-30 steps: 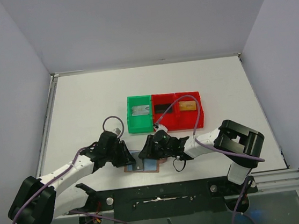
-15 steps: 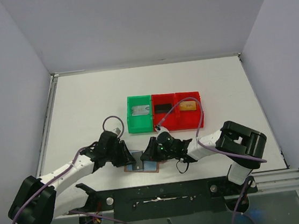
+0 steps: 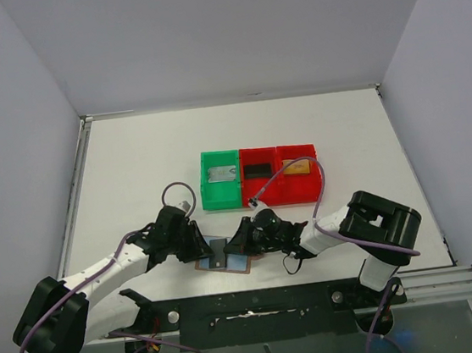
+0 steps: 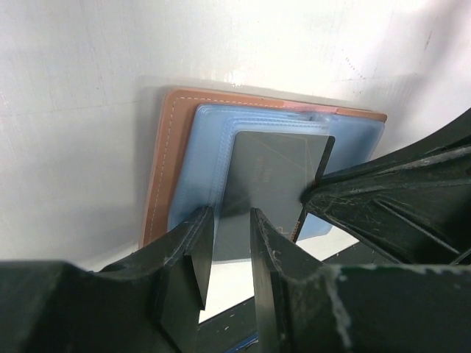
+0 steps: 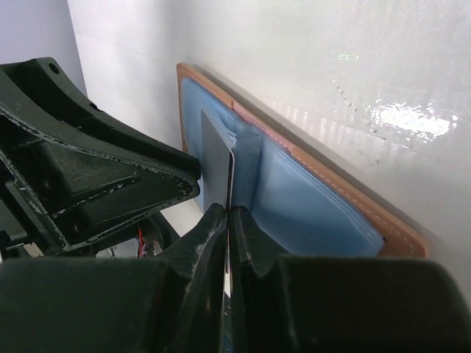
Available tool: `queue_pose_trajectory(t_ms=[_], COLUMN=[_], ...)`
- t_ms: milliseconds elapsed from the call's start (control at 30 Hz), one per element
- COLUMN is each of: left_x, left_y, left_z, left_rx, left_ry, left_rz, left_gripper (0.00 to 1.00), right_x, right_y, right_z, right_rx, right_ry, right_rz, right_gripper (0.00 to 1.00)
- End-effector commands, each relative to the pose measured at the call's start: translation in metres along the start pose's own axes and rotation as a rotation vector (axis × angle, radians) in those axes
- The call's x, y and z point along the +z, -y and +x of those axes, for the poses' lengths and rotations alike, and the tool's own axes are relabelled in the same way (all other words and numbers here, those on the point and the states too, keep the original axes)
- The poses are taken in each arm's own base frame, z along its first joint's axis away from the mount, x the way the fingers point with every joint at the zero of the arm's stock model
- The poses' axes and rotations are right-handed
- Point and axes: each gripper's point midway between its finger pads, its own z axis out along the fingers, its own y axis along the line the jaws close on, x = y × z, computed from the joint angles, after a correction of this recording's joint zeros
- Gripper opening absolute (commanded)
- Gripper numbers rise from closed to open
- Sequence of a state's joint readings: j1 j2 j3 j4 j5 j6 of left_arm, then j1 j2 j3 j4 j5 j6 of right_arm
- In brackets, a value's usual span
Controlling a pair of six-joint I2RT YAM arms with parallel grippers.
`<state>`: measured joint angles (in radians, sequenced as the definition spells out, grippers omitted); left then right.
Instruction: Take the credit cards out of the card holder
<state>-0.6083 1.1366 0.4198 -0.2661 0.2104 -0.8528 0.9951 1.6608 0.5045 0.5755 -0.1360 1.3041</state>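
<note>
Right wrist: right hand point(image 5: 228, 220) pinches a dark card point(image 5: 215, 158), left hand point(image 4: 227, 250) nearly closed over holder point(image 5: 309, 206); next, right hand opens and lets go of the card.

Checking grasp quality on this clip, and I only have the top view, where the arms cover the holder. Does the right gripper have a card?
Observer: Yes. In the right wrist view, the right gripper is shut on the edge of a dark card.
Operator: Is that card out of the holder?
Observer: Not yet. In the left wrist view it looks partly tucked in a blue sleeve of the brown card holder.
Operator: And the other arm?
Observer: The left gripper is nearly closed, with its fingers at the holder's near edge.
</note>
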Motion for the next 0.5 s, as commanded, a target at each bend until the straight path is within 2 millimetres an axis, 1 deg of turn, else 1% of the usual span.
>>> queue_pose_trajectory(t_ms=[0, 200, 467], left_x=[-0.0017, -0.0016, -0.0017], left_y=[0.0043, 0.0048, 0.0047], left_z=[-0.0128, -0.0129, -0.0127], left_rx=[0.026, 0.03, 0.031], left_ry=[0.042, 0.041, 0.039], left_rz=[-0.012, -0.014, -0.014], left_gripper=[0.25, 0.25, 0.25], right_x=[-0.002, -0.001, -0.0017], right_y=[-0.0233, -0.0238, -0.019], right_z=[-0.0055, -0.0046, -0.0047], right_rx=[-0.003, 0.0, 0.019], right_ry=[0.007, -0.003, 0.0], right_rz=[-0.105, -0.12, -0.105], right_gripper=[0.06, 0.11, 0.15])
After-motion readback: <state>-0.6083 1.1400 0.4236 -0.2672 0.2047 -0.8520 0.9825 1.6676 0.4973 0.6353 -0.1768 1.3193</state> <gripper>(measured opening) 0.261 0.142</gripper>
